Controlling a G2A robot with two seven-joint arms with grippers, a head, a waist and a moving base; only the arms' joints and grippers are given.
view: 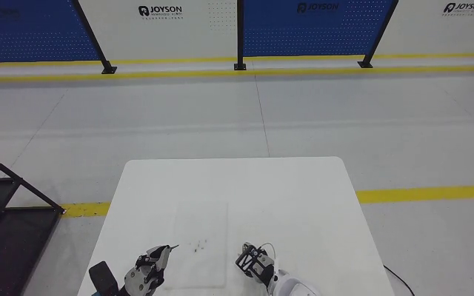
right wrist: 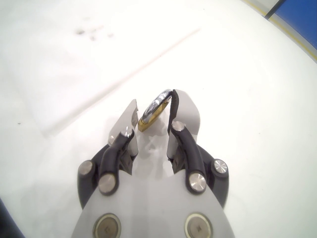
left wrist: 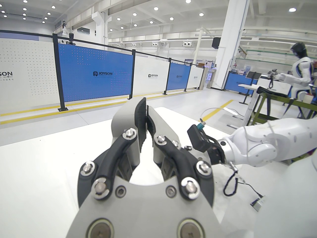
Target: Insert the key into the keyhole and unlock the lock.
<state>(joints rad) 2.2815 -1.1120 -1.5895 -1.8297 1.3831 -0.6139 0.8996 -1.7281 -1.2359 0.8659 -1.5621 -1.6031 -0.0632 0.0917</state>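
The lock [right wrist: 146, 124], a brass body with a silver shackle, is sitting tilted between the fingers of the right gripper [right wrist: 156, 100], which is closing on it just above the white table [view: 296, 192], close to the edge nearest the robot. The key [view: 172, 249] is showing as a thin sliver poking out of the left gripper [left wrist: 146, 107], whose pads are pressing together on it, apart from the lock. Between the two grippers a faint clear sheet [view: 200, 222] is lying on the table, carrying a few dark specks [view: 198, 245].
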